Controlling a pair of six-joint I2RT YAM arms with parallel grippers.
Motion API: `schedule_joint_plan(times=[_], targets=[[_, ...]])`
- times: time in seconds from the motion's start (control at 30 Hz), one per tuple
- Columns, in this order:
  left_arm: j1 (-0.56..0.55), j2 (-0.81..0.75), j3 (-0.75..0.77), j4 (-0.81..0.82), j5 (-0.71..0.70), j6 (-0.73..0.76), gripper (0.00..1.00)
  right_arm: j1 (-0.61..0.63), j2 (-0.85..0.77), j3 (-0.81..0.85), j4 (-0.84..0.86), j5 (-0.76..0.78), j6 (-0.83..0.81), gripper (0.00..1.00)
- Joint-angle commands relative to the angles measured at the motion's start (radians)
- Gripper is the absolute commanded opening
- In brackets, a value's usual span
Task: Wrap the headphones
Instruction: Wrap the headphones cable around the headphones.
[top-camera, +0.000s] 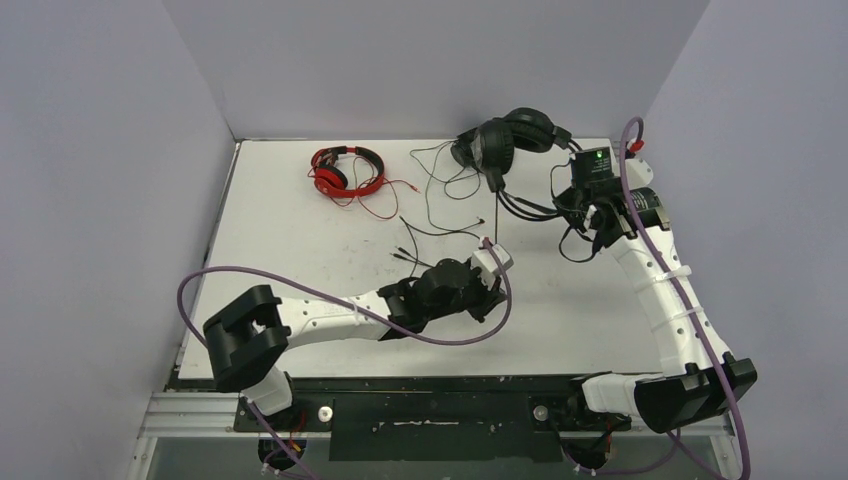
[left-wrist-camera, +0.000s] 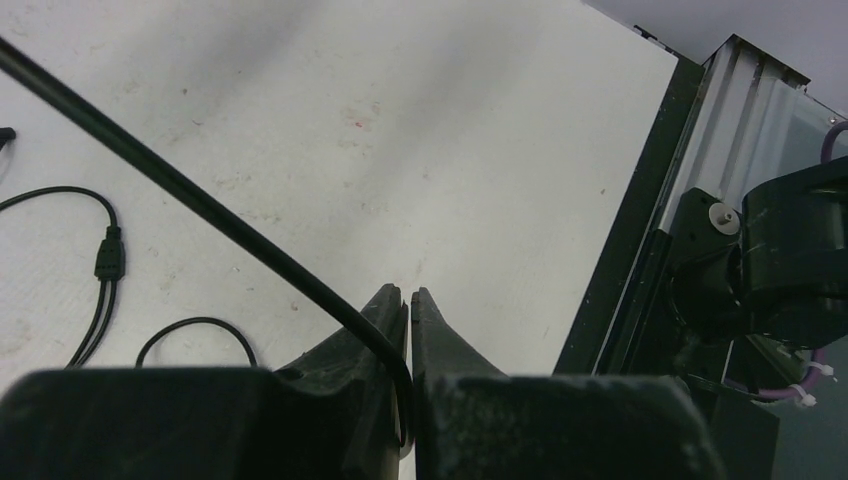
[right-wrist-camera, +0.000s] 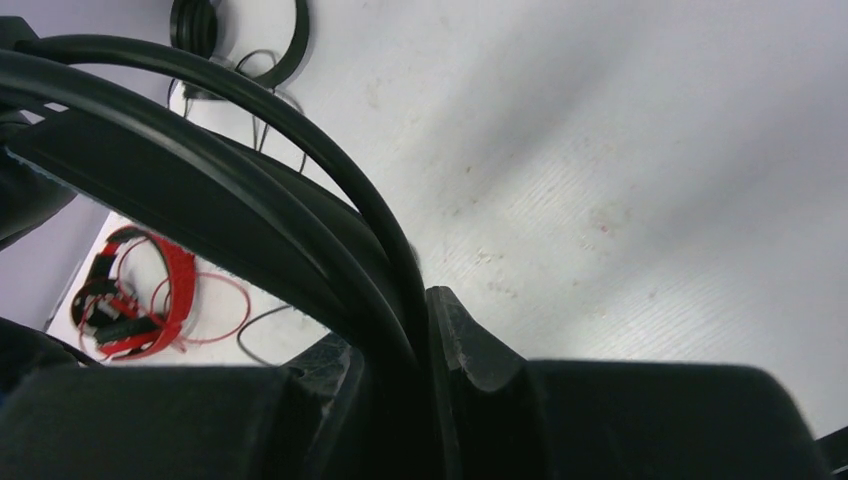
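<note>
In the top view my left gripper (top-camera: 492, 256) sits mid-table, shut on a thin black cable (left-wrist-camera: 230, 225) that runs up and left from between its fingers (left-wrist-camera: 411, 298). My right gripper (top-camera: 601, 226) is at the back right, shut on the thick black band (right-wrist-camera: 250, 190) of a pair of black headphones (top-camera: 535, 207). Another black pair (top-camera: 510, 135) rests against the back wall. The red headphones (top-camera: 345, 170) with their red cord lie at the back left, also visible as red headphones (right-wrist-camera: 140, 290) in the right wrist view.
Loose thin black cables (top-camera: 440, 190) trail across the middle of the white table (top-camera: 300, 240), and a cable with a splitter (left-wrist-camera: 105, 260) lies left of my left fingers. Grey walls enclose the table on three sides. A black rail (top-camera: 430, 385) marks the near edge.
</note>
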Motion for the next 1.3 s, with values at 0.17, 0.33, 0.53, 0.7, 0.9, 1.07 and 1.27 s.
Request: schedule_joint_plan(times=[0.17, 0.33, 0.53, 0.7, 0.9, 1.07, 1.27], targets=[[-0.046, -0.197, 0.016, -0.162, -0.049, 0.062, 0.04, -0.008, -0.042, -0.028, 0.087, 0.296, 0.0, 0.0], [-0.081, -0.264, 0.08, -0.292, -0.127, 0.129, 0.04, -0.004, -0.019, -0.069, 0.086, 0.352, -0.029, 0.0], [-0.141, -0.273, 0.22, -0.516, -0.344, 0.273, 0.04, 0.013, 0.011, -0.107, 0.064, 0.392, -0.064, 0.0], [-0.165, -0.281, 0.285, -0.599, -0.537, 0.402, 0.04, 0.055, 0.043, -0.138, 0.037, 0.413, -0.111, 0.0], [-0.171, -0.265, 0.254, -0.475, -0.849, 0.611, 0.05, 0.139, 0.061, -0.153, 0.036, 0.35, -0.212, 0.0], [-0.148, -0.3, 0.128, -0.147, -0.853, 0.73, 0.06, 0.183, 0.012, -0.211, 0.109, 0.232, -0.338, 0.0], [-0.049, -0.367, 0.112, -0.127, -0.636, 0.62, 0.08, 0.215, -0.019, -0.235, 0.131, 0.131, -0.469, 0.0]])
